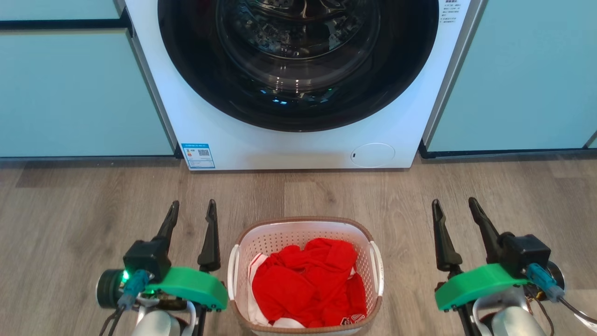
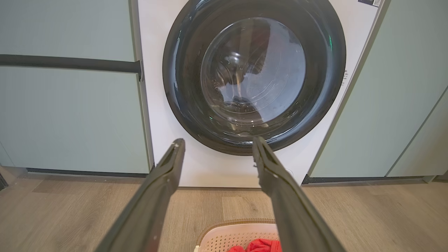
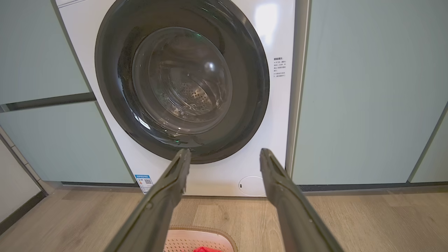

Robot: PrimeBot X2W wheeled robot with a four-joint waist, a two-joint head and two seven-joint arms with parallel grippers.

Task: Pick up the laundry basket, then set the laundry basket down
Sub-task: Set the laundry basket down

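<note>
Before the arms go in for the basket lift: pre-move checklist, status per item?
1. The left gripper open and empty: ok.
2. The right gripper open and empty: ok.
3. The white perforated plastic laundry basket with brown rim upright on the wood-look floor, between the two grippers: ok.
4. Its two white side handles, left and right, uncovered: ok.
5. The red clothes inside the rim: ok at the sides and near edge.
6. Grip on the handles: not ok, neither gripper's fingers are on a handle.
</note>
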